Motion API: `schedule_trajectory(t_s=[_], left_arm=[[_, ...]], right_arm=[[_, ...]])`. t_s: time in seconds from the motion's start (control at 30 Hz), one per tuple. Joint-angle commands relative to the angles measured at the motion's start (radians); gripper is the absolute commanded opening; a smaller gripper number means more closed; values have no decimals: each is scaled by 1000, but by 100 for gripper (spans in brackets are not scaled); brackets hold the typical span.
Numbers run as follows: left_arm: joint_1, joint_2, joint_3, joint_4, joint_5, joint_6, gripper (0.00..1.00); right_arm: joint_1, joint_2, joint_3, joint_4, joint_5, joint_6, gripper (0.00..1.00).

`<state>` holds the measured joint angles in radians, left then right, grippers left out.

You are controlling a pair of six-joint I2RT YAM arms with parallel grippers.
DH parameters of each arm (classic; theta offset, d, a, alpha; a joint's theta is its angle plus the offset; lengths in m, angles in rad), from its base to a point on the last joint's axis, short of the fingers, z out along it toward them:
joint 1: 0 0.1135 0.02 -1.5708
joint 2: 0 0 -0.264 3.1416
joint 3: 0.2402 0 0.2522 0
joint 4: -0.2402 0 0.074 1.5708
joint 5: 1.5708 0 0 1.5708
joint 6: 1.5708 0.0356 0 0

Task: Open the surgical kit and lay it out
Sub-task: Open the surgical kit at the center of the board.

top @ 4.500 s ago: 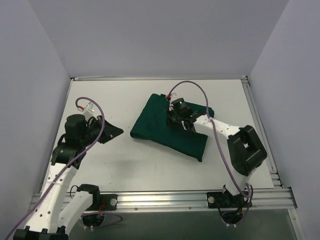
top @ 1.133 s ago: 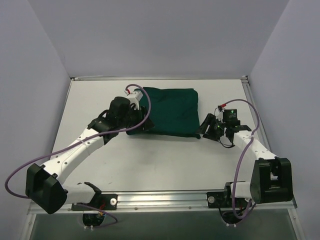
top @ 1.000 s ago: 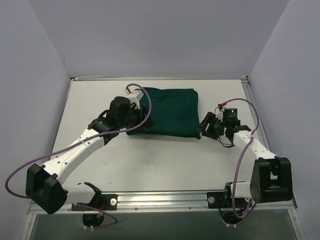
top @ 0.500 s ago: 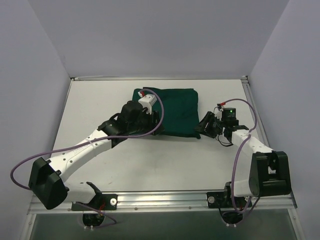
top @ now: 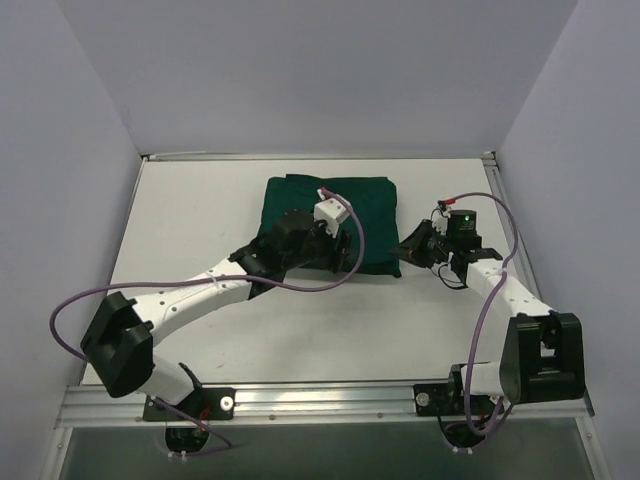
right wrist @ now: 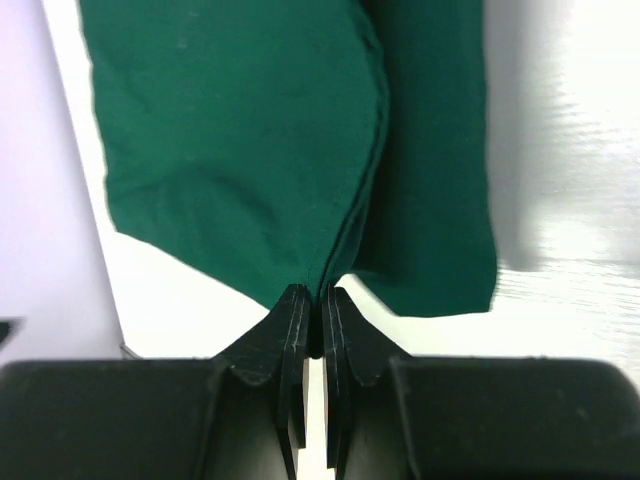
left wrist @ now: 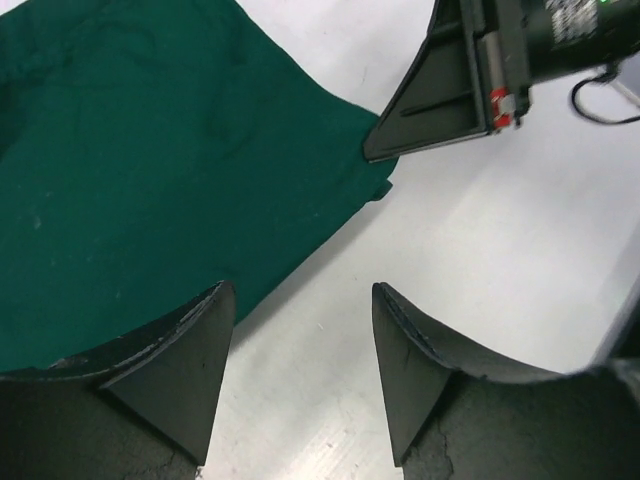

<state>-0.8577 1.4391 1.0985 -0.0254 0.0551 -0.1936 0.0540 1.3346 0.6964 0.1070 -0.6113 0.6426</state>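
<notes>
Folded green wrap (top: 372, 220) hides its contents; right pincer (right wrist: 310, 300) pinches its edge.

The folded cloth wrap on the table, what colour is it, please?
The folded cloth wrap is plain dark green, clearest in the left wrist view.

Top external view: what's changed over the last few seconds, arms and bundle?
The left gripper, open, swept right along the near edge of the dark green folded cloth bundle toward its near right corner. The right gripper closed on a fold at that corner. The bundle, turned square earlier, has stayed put for the last second, still wrapped.
</notes>
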Motion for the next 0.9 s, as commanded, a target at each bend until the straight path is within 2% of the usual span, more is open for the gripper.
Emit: schedule_trajectory(t_s=[0.0,0.23,0.47,0.77,0.8,0.87], left_arm=[[-33,81,34,157,-27,127,66],[-60,221,84,220,-35,184,66],[-113,294,141,287,-256,246,66],[-115,422,294,193,-241,252,66],[-115,432,300,188,-241,235,65],[-106,438,314,168,-241,218,53]], right_arm=[[9,-77,72,-12,-42,38,0],[10,-92,124,-15,-88,80,0],[12,-91,121,16,-122,103,0],[14,-100,112,30,-131,118,0],[14,-101,112,31,-131,118,0],[12,-101,115,31,-131,118,0]])
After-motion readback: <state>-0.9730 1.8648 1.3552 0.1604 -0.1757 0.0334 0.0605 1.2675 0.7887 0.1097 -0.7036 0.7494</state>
